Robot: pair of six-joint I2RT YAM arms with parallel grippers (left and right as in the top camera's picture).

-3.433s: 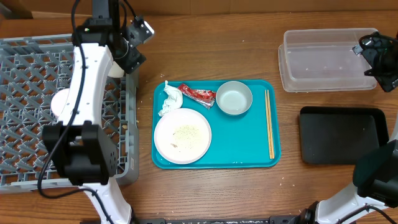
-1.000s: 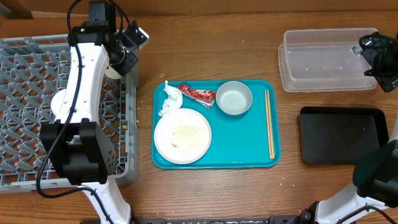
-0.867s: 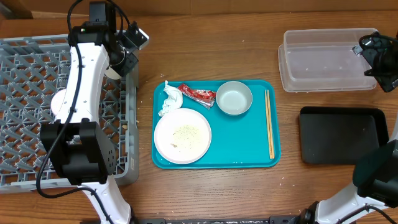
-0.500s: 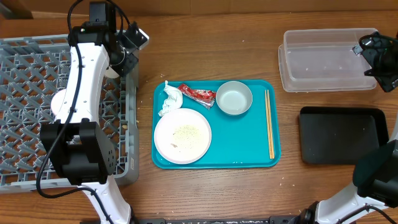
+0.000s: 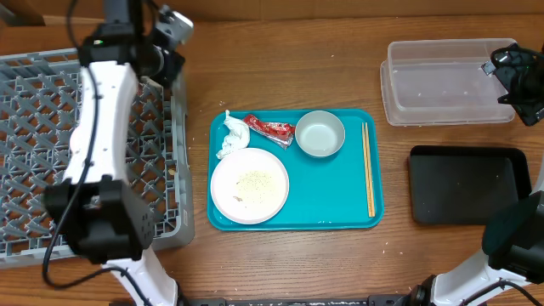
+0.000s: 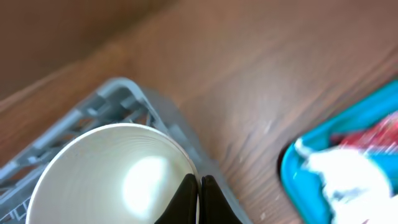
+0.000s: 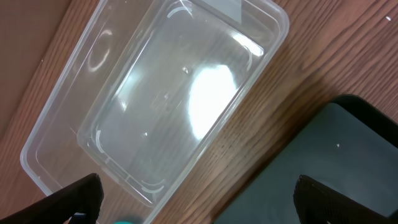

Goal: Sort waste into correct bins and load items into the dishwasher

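The wooden surface (image 5: 289,59) carries a big grey dish rack (image 5: 34,127) at the left. Right of it lies a teal tray (image 5: 340,195). At the far right sits a black tray (image 5: 467,183), and just behind that a clear tub (image 5: 442,85).

On the teal tray, a round white plate (image 5: 249,185) lies at the front left with rice-like crumbs (image 5: 252,180) scattered in its middle. A small bowl (image 5: 320,133) stands behind it to the right. A crumpled white napkin (image 5: 231,134) touches the plate's far edge, and a red wrapper (image 5: 270,129) lies between the napkin and the bowl; its print is too small to read. Thin chopsticks (image 5: 368,170) lie along the tray's right side.

The left gripper (image 6: 198,199) is narrow, pinched on the rim of a white cup (image 6: 112,180) over the rack's far right corner. The right gripper (image 7: 198,186) is spread wide and holds nothing, hanging over the clear tub and the black tray.
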